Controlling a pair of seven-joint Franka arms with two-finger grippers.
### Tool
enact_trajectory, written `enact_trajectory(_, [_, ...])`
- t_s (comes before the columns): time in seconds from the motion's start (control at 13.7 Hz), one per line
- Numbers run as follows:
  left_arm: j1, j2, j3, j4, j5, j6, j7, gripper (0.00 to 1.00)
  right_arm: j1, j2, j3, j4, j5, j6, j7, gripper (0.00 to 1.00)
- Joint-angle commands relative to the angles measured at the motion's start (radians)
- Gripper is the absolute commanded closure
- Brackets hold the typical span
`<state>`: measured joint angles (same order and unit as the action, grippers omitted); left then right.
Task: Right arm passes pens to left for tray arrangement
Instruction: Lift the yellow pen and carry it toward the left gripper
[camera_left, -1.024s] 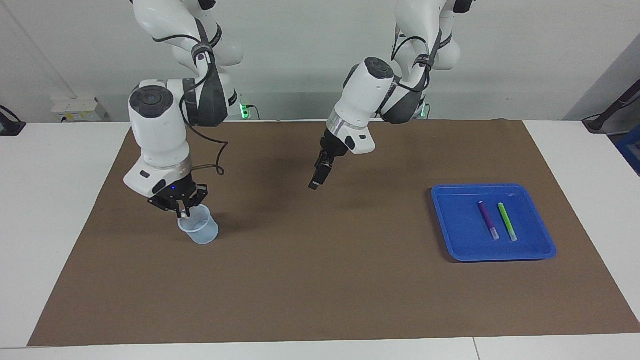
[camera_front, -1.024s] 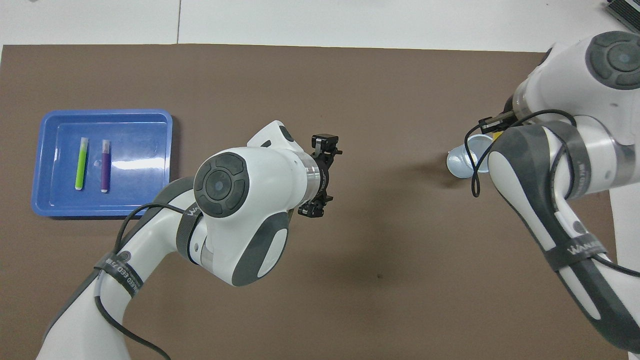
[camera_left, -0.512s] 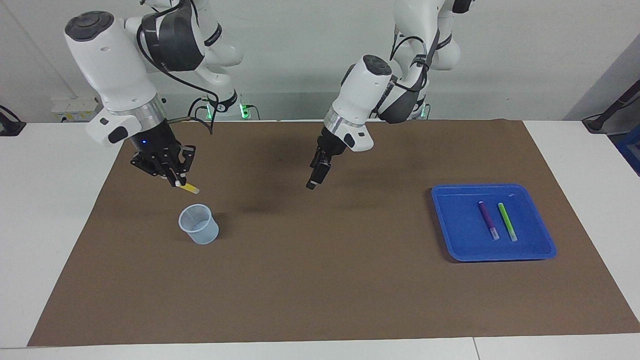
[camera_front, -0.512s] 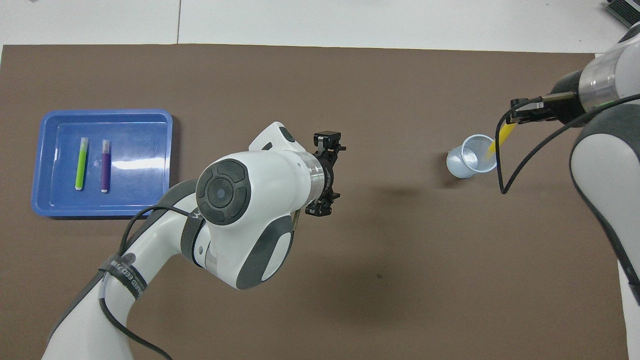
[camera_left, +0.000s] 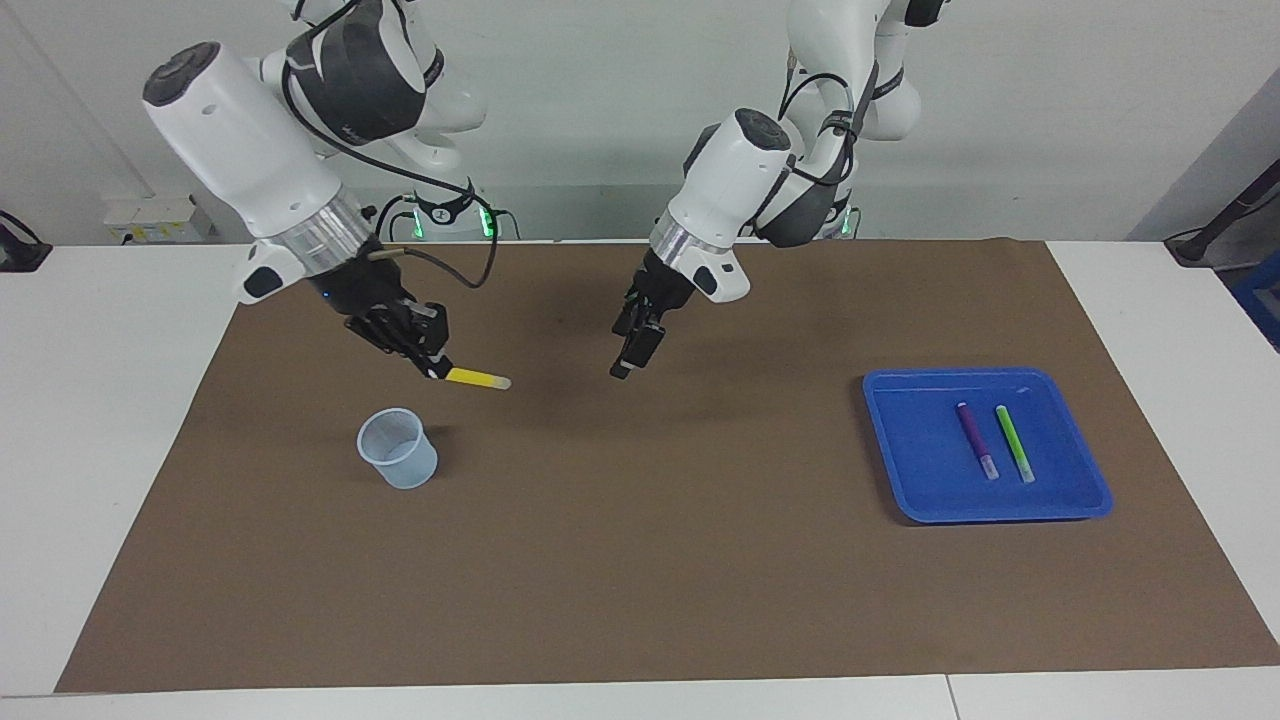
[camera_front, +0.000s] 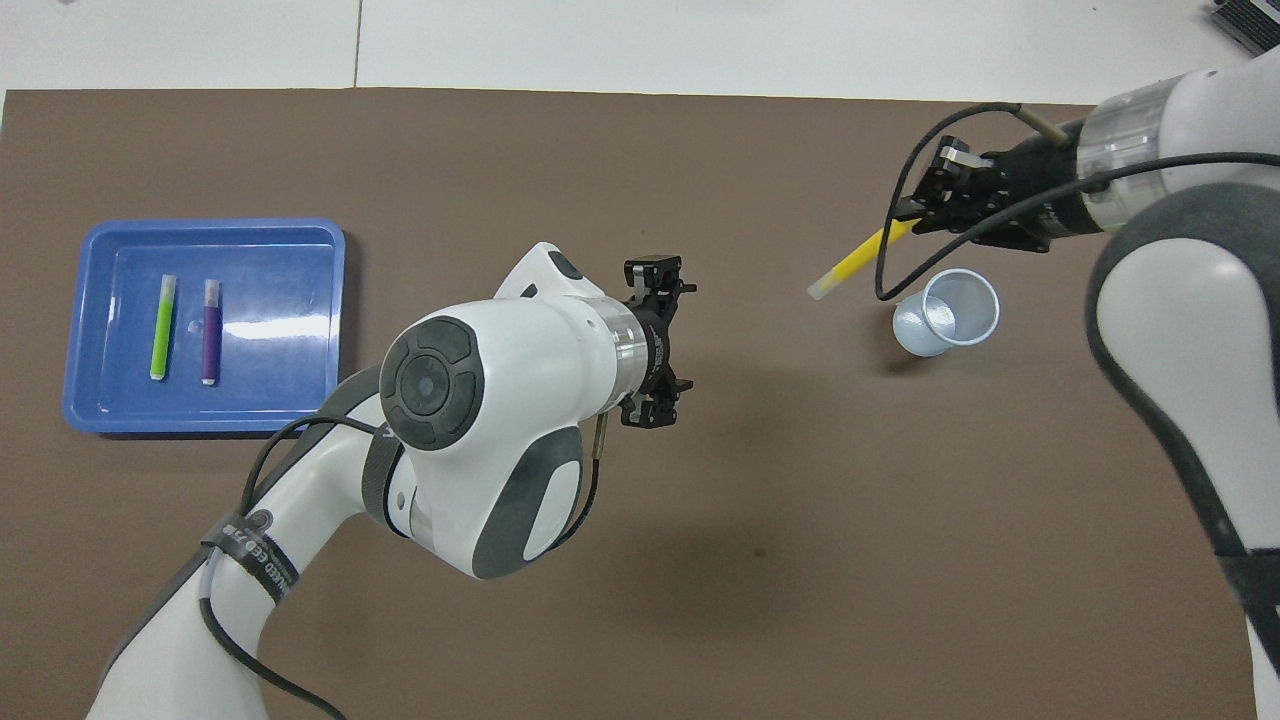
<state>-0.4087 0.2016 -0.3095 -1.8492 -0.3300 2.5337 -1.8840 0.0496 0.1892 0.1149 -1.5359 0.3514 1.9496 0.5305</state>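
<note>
Yellow pen (camera_left: 477, 378) held aloft above cup (camera_left: 398, 449)

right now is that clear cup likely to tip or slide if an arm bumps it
Probably both. The cup looks thin, translucent and empty, so likely very light. It stands upright, wider at the rim than at the base, so a knock near the rim may well topple it.

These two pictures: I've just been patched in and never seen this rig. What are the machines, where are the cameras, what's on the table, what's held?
Two white robot arms work at one table. One camera faces them; the other looks down from above their end.

The right gripper is shut on the yellow pen, in the air above the brown mat near the empty cup. The left gripper hangs open over the mat's middle, holding nothing.

The purple pen and green pen lie side by side in the blue tray.
</note>
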Motion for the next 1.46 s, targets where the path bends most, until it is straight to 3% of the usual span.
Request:
enact_trajectory(0.0, [-0.024,0.013,0.009,0.021,-0.018,0.019,-0.050,0.00,0.045,0.019,0.005,-0.009,0.079,0.064,0.142,0.91])
enact_trajectory(0.29, [-0.036,0.032,0.009,0.090,-0.021,0.013,-0.174,0.00,0.134,0.029,0.005,-0.050,0.093,0.172,0.287,0.91])
enact_trajectory(1.02, [-0.013,0.053,0.026,0.085,-0.017,0.180,-0.429,0.00,0.134,0.039,0.005,-0.049,0.093,0.175,0.278,0.91])
enact_trajectory(1.39, [-0.031,0.087,0.030,0.091,0.005,0.215,-0.452,0.00,0.134,0.039,0.005,-0.049,0.092,0.175,0.275,0.91])
